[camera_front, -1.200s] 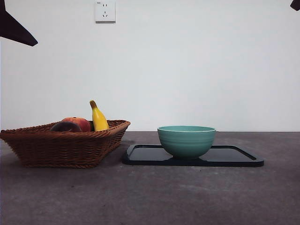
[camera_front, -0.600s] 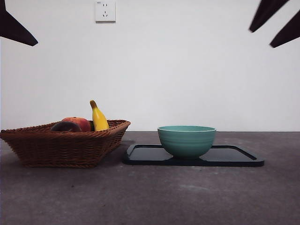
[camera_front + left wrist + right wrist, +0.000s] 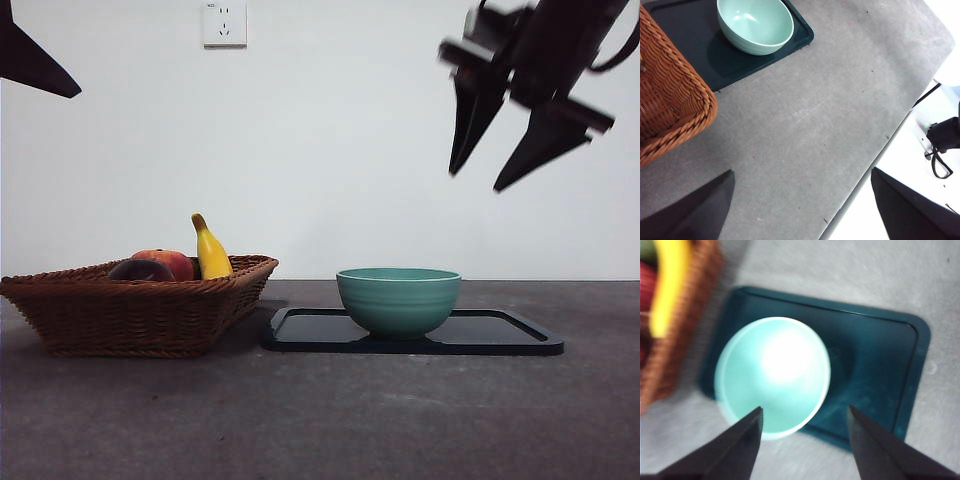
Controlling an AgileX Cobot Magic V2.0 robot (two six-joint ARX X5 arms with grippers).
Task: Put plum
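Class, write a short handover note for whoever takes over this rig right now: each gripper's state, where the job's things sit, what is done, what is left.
Right gripper: open, empty, high above the green bowl on the dark tray.
Left gripper: open, empty, waiting off to the side.
The plum lies in the wicker basket beside the apple and banana.
Done: nothing grasped.
Left: pick up the plum and place it, probably in the bowl.

On the surface (image 3: 330,420): 1 wicker basket (image 3: 135,310), 1 banana (image 3: 210,252), 1 apple (image 3: 170,263), 1 plum (image 3: 140,271), 1 bowl (image 3: 398,300), 1 tray (image 3: 500,335); other fruit may sit hidden in the basket.
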